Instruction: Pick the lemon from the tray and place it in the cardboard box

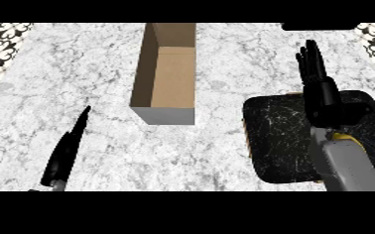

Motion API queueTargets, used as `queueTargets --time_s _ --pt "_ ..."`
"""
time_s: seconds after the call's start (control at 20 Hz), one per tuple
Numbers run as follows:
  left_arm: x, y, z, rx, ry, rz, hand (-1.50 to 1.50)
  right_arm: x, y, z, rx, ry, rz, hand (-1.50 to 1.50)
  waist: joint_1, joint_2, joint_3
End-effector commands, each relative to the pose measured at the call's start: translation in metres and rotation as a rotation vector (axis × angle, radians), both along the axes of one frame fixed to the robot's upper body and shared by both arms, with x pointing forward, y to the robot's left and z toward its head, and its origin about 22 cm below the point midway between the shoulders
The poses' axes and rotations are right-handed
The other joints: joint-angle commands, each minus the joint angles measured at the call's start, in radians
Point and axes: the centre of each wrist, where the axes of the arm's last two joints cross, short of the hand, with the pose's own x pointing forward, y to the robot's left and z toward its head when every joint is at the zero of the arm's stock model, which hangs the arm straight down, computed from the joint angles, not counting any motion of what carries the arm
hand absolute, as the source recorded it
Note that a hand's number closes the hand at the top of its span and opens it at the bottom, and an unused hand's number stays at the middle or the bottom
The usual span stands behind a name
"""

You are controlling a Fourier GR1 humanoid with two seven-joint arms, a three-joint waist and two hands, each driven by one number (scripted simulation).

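**Lemon not moved yet, barely visible**

Only a yellow sliver of the lemon is seen on the dark marbled tray, behind the right hand, fingers straight, nothing held. The open cardboard box looks empty. The left hand is rested open lower left.

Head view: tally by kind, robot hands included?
Cardboard box: 1
Black tray: 1
Lemon: 1, only a yellow sliver showing behind the right forearm
Robot hands: 2, left robot hand and right robot hand, both open
Black object at the top right edge: 1
Total: 6
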Motion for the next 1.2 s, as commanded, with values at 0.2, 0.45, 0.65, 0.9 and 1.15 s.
queueTargets --time_s 0.2,0.45,0.65,0.9,1.15 --pt "0.021 0.065 0.045 0.152 -0.199 0.153 0.0 -0.048 -0.1 -0.017 0.031 0.169 0.343 -1.5 -0.014 -0.044 0.005" --pt "0.026 0.06 0.051 0.114 -0.218 0.143 0.0 -0.075 -0.148 -0.011 -0.624 0.182 0.477 -1.5 -0.009 -0.038 0.008" --pt "0.031 0.075 0.056 0.112 -0.215 0.146 0.0 -0.106 -0.21 -0.034 -0.203 0.049 0.465 -1.5 -0.004 -0.031 0.009" --pt "0.039 0.064 0.049 0.107 -0.233 0.118 0.0 -0.108 -0.248 -0.022 -0.304 -0.037 0.53 -1.5 0.016 -0.029 0.009" --pt "0.045 0.065 0.058 0.111 -0.232 0.104 0.0 -0.094 -0.267 0.021 -0.723 0.031 0.562 -1.5 0.037 -0.03 0.008"
